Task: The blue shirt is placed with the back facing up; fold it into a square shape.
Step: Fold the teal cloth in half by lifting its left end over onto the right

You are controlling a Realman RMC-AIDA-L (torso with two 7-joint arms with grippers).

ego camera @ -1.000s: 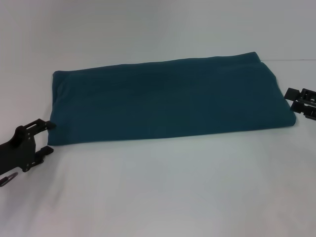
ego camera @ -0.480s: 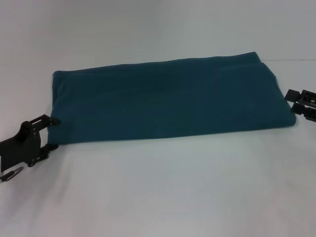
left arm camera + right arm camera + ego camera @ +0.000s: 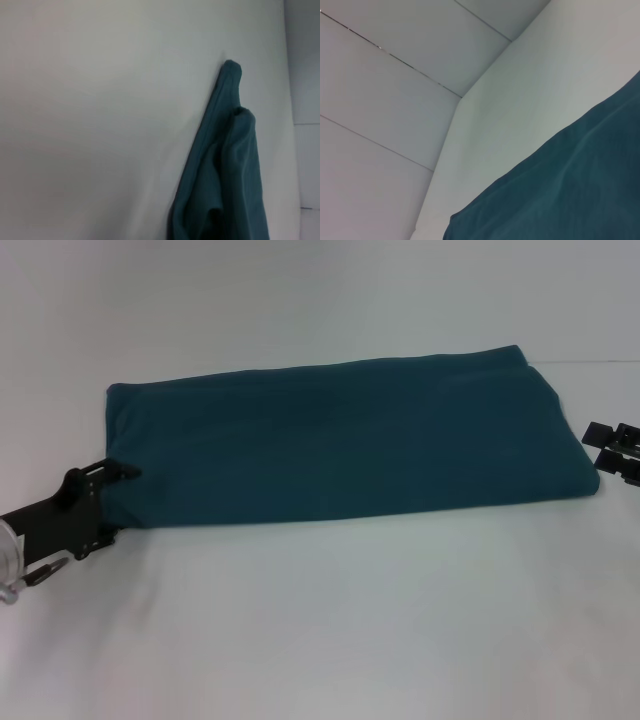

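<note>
Blue shirt [image 3: 340, 440] lies folded into a long flat band across the middle of the white bench [image 3: 330, 630], plain side up, long axis running L to R. Left gripper [image 3: 112, 502] sits at the band's near-left corner, one finger over the fabric edge and one under it w/ the corner betw. them; can't tell if clamped. Right gripper [image 3: 608, 448] sits just beside the band's right end, apart from the cloth, fingers parted.
</note>
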